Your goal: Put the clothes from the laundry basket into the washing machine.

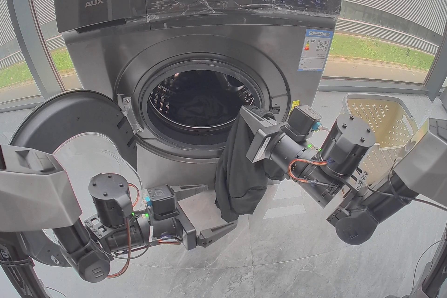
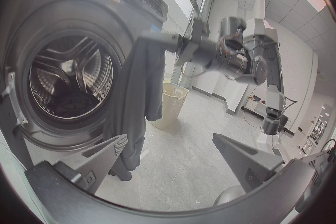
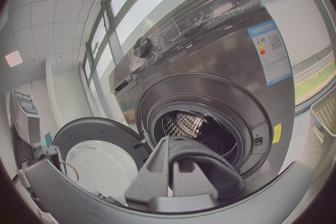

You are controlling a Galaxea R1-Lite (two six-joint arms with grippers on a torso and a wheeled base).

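Head: right pincer clamped on dark garment hanging by the lower right rim of washer mouth, dark clothes in drum, door wide to the left, basket on floor right of washer, left pincer low, apart. Left wrist: left pincer apart, garment dangling before washer mouth. Right wrist: right pincer clamped on garment fold, drum just beyond.

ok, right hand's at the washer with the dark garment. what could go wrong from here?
1. The dark garment hangs from the right hand to well below the drum opening. If it is pushed in as is, its tail may stay draped outside.
2. The open left hand sits low, close to the garment's hem, and could snag it.
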